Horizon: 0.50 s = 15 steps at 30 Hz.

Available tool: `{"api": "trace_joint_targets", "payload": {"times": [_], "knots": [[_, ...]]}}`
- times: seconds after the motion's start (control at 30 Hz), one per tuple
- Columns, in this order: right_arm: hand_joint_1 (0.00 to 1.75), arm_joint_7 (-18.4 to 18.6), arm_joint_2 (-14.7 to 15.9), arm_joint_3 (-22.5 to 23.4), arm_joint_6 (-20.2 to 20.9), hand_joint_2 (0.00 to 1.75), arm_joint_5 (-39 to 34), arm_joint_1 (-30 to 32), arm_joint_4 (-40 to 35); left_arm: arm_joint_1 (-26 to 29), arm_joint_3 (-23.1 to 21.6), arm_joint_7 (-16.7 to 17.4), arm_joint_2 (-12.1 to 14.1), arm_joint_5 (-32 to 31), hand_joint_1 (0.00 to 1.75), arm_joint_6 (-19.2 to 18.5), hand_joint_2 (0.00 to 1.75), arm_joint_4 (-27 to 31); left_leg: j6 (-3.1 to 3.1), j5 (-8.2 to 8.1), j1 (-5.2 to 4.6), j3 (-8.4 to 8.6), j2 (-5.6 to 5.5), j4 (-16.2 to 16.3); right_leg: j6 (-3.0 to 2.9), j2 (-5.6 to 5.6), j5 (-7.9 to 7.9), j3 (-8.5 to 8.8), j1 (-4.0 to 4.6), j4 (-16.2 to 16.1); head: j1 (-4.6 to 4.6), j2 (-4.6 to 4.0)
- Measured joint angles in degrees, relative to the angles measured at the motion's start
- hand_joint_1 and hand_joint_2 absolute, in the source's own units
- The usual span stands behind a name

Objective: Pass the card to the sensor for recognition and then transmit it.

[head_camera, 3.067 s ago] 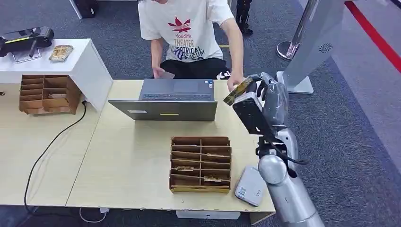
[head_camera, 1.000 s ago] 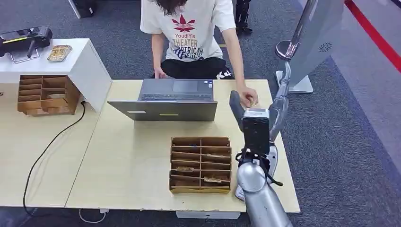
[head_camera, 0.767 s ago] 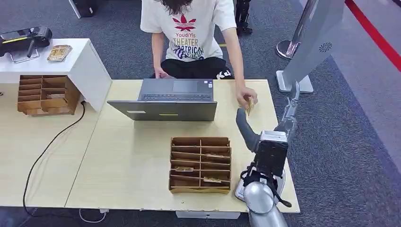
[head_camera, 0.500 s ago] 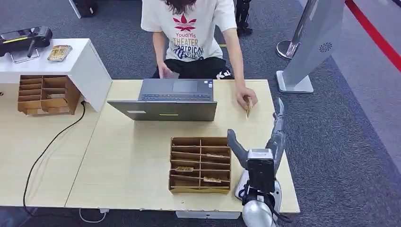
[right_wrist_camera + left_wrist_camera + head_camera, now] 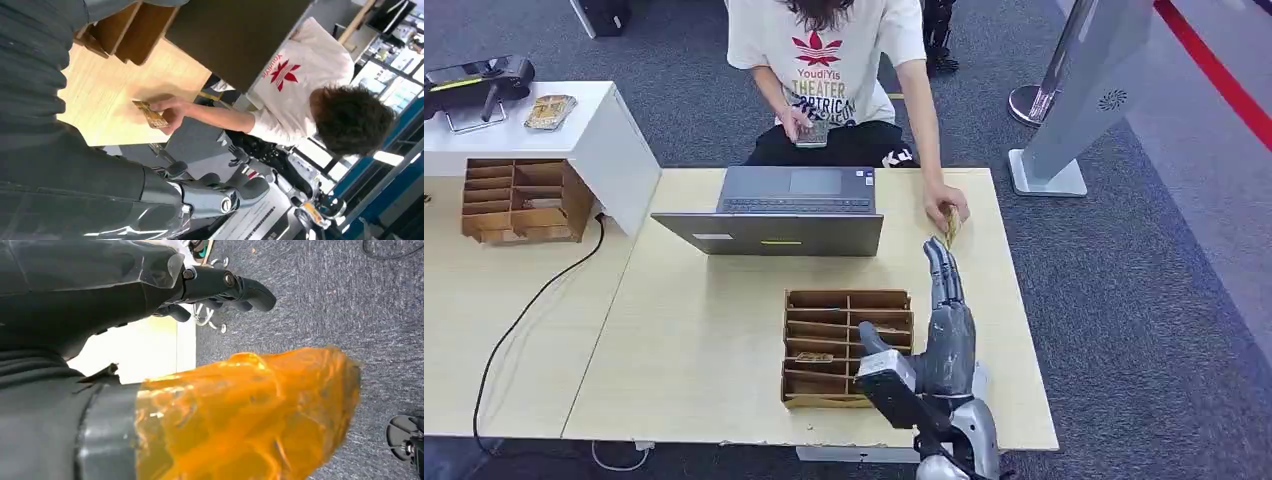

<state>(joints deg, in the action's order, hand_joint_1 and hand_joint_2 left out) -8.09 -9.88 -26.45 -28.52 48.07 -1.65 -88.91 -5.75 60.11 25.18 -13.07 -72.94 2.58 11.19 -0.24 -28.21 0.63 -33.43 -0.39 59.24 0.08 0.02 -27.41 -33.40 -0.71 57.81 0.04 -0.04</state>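
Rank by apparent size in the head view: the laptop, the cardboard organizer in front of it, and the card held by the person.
1. laptop, largest.
2. cardboard organizer, somewhat smaller; the right hand covers its corner, so the margin is unsure.
3. card, by far the smallest, pinched in the person's hand.

yellow-brown card [image 5: 951, 226], tilted on edge, touching table

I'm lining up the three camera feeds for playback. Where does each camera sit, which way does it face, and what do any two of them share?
Head view: high on the body, looking down at the table; right hand reaches in.
Left wrist view: behind the left hand, facing carpet.
Right wrist view: behind the right hand, facing the person.
Shared: head and right wrist views both show the person's hand holding the card.
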Motion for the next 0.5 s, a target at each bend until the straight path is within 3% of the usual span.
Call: {"api": "trace_joint_targets", "payload": {"times": [0.03, 0.07, 0.1, 0.5], "knots": [[1.54, 0.2, 0.1, -0.4, -0.3, 1.75, 1.1, 0.0, 0.5, 0.0, 0.0, 0.0, 0.0, 0.0, 0.0, 0.0, 0.0, 0.0, 0.0, 0.0, 0.0, 0.0, 0.0, 0.0, 0.0, 0.0, 0.0, 0.0, 0.0, 0.0, -0.02, 0.0], [1.54, 0.4, 0.3, -0.8, -0.6, 1.75, 2.3, 0.0, 0.9, 0.0, 0.0, 0.0, 0.0, 0.0, 0.0, 0.0, 0.0, 0.0, 0.0, 0.0, 0.0, 0.0, 0.0, 0.0, -0.01, 0.0, 0.0, 0.0, 0.0, 0.0, -0.02, 0.0], [1.75, 0.8, 0.4, -1.0, -0.9, 1.75, 3.5, 0.0, 1.3, 0.0, 0.0, 0.0, 0.0, 0.0, 0.0, 0.0, 0.0, 0.0, 0.0, 0.0, 0.0, 0.0, 0.0, 0.0, -0.01, 0.0, 0.0, 0.0, 0.0, 0.0, -0.02, 0.0], [1.75, 3.3, 1.9, -2.2, -4.8, 1.75, 12.1, -0.1, 3.4, 0.0, 0.0, -0.1, 0.0, -0.2, 0.0, -0.1, 0.0, 0.0, 0.0, 0.0, -0.01, 0.0, 0.0, 0.0, -0.01, 0.0, 0.0, 0.0, 0.0, 0.0, 0.0, 0.0]]}}
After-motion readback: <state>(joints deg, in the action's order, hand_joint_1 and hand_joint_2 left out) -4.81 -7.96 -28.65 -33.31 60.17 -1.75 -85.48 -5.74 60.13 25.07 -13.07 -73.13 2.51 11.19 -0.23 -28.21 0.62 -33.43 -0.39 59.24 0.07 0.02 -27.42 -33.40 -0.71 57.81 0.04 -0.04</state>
